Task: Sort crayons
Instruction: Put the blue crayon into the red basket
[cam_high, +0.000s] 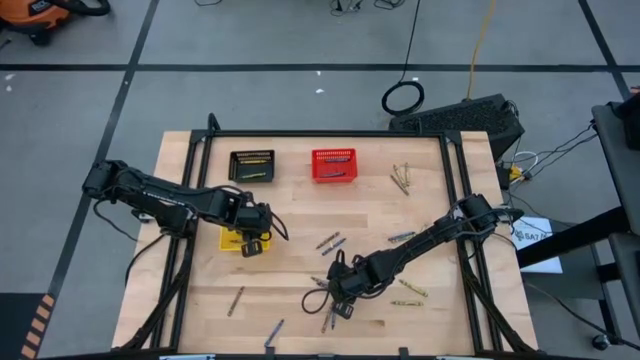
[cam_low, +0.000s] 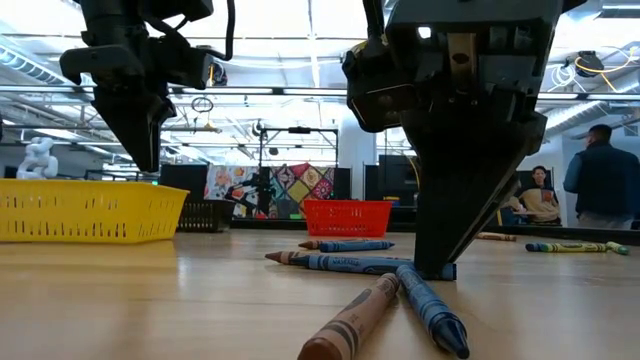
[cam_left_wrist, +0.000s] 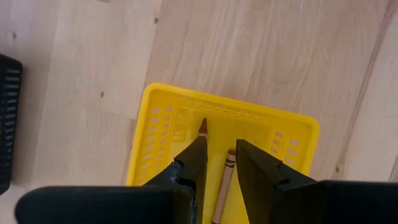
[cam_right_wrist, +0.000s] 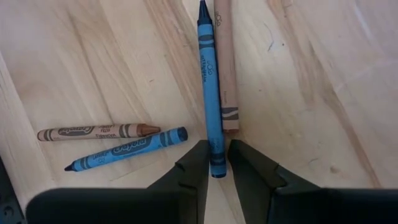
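Two dark arms reach over your wooden table (cam_high: 300, 260). At lower centre of the overhead frame, your right gripper (cam_high: 340, 297) points down, its fingers slightly parted around the blunt end of a blue crayon (cam_right_wrist: 209, 87) lying flat on the wood, touching a brown crayon (cam_right_wrist: 225, 68) alongside. Left of centre, your left gripper (cam_high: 255, 240) hangs over the yellow basket (cam_left_wrist: 163, 112), jaws slightly parted and gripping nothing; a brown-orange crayon (cam_left_wrist: 224, 183) lies in the basket below. More crayons (cam_high: 403, 178) lie scattered on the table's right half, upper and lower. A black basket (cam_high: 251, 166) and red basket (cam_high: 333, 164) sit near the table's top edge.
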